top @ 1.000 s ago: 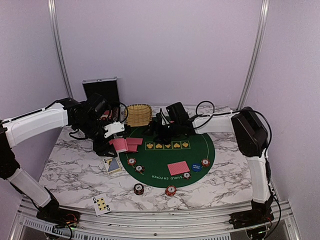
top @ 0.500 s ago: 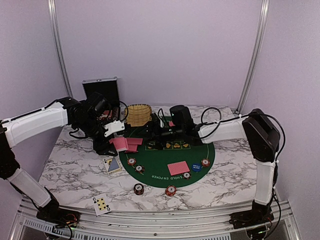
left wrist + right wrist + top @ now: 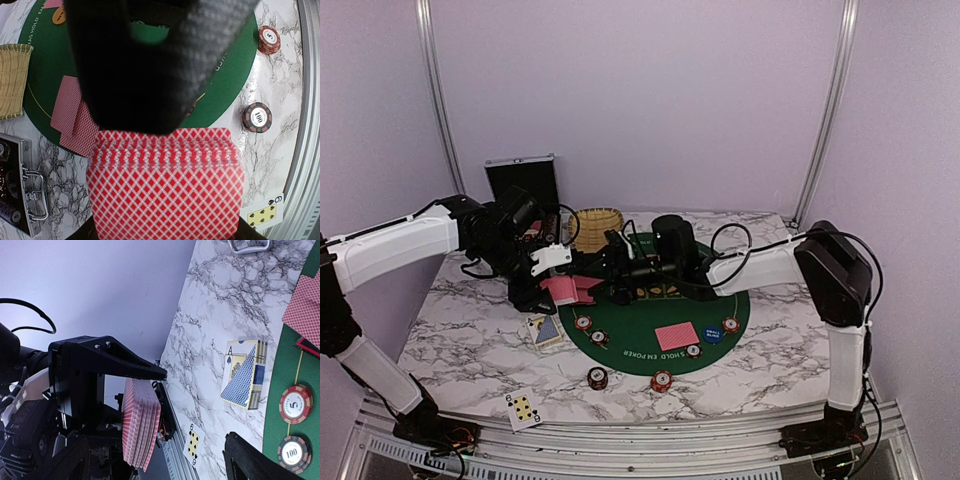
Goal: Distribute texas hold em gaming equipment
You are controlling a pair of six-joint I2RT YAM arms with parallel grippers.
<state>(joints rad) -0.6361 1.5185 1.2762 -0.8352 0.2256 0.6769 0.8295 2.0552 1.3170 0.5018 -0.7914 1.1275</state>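
Note:
My left gripper (image 3: 555,285) is shut on a deck of pinkish-red-backed cards (image 3: 568,291) and holds it above the felt's left edge. The deck fills the lower middle of the left wrist view (image 3: 165,185). My right gripper (image 3: 610,250) is open and reaches left to the deck. In the right wrist view the deck (image 3: 141,422) stands edge-on between its spread fingers, untouched. Two red-backed cards (image 3: 72,120) lie on the felt's left, one more (image 3: 677,336) at its front. Red-and-white chips (image 3: 583,323) (image 3: 662,381), a blue disc (image 3: 712,335) and an orange disc (image 3: 59,15) lie around.
A green poker felt (image 3: 720,290) covers the marble table's middle. A wicker basket (image 3: 597,225) and a black case (image 3: 523,182) stand at the back left. A card box with an ace and a dark blue triangle (image 3: 546,330) and a six of spades (image 3: 523,408) lie front left.
My right gripper has swung left across the felt, from near the basket's right to the deck held by my left gripper. The left arm has barely moved.

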